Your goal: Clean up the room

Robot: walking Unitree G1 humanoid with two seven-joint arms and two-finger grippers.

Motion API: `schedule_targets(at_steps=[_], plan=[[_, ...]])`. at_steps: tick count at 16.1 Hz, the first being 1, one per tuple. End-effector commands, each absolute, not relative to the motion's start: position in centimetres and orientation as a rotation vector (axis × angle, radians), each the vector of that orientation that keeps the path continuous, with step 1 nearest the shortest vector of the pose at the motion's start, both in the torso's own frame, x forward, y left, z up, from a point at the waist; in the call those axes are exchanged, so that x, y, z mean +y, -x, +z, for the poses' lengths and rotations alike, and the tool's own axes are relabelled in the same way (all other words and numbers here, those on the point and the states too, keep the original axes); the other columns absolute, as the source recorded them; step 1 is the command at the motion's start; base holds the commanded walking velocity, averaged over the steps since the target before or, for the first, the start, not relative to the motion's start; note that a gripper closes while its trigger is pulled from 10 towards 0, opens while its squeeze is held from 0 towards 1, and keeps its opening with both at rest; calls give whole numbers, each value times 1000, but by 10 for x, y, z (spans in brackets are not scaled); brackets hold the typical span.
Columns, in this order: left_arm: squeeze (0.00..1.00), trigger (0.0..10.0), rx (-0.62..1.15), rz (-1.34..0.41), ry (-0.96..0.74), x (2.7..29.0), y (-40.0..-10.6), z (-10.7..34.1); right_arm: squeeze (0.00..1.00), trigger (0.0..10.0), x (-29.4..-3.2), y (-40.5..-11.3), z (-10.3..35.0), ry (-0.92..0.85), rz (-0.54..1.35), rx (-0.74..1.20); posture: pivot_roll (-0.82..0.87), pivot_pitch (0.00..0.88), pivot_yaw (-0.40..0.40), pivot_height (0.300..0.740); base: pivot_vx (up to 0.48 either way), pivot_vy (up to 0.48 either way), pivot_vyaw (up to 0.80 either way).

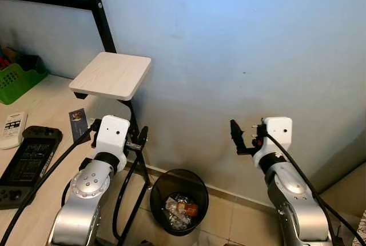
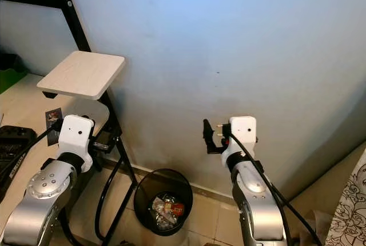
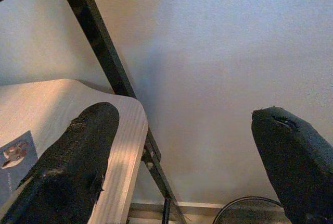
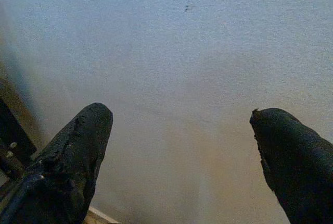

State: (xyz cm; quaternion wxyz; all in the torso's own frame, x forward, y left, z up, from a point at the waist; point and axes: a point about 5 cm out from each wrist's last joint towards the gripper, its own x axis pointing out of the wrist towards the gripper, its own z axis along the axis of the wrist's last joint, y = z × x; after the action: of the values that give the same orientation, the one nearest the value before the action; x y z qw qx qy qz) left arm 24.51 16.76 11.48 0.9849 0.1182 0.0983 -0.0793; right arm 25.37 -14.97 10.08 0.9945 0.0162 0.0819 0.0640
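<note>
robot facing a blue wall with a bin below

a pale blue wall (image 1: 240, 40) takes up most of the scene ahead of the robot. at the robot's left a light surface (image 1: 48, 100) runs along the wall, and a black metal frame (image 1: 97, 11) rises beside it. a small square wooden shelf (image 1: 111, 74) sticks out from that frame, above the edge of the surface. on the tiled floor (image 1: 234, 223), close to the wall and between the two arms, stands a round black bin (image 1: 178, 200); crumpled wrappers (image 1: 180, 209) lie inside it.

both silver arms are raised in front of the wall. the left pincer (image 3: 182, 166) is near the edge of the surface beside the black frame, its two black fingers (image 3: 73, 166) spread wide apart and gripping nothing. the right pincer (image 4: 182, 161) points at the bare wall above and to the right of the bin, its fingers (image 4: 67, 161) also spread wide with nothing between them.

on the surface, at the far left, sits a green basket (image 1: 17, 80). nearer the robot lies a black handheld game console (image 1: 26, 163), with a white remote control (image 1: 12, 129) just beside it. a small dark card (image 1: 78, 123) with a picture on it lies near the left arm. black cables (image 1: 123, 200) loop down beside the bin.
</note>
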Motion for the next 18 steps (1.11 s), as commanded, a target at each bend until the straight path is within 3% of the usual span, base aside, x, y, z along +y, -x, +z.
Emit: schedule_targets(at_steps=[1,4,9,18], plan=[[0,10000,201,-148,-247,172,-246,114,0,10000,-148,-253,104,-25,136,162,-59,0,69,740,-315,0,0],[0,10000,201,-146,-248,173,-246,114,0,10000,-148,-253,104,-14,147,166,-59,0,70,740,-336,0,0],[0,10000,198,-148,-263,173,-246,114,0,10000,-145,-252,104,-12,175,183,-62,0,70,740,0,0,0],[0,10000,238,-150,-179,174,-246,112,0,10000,-151,-254,111,-21,119,157,-63,0,60,740,0,0,-800]])
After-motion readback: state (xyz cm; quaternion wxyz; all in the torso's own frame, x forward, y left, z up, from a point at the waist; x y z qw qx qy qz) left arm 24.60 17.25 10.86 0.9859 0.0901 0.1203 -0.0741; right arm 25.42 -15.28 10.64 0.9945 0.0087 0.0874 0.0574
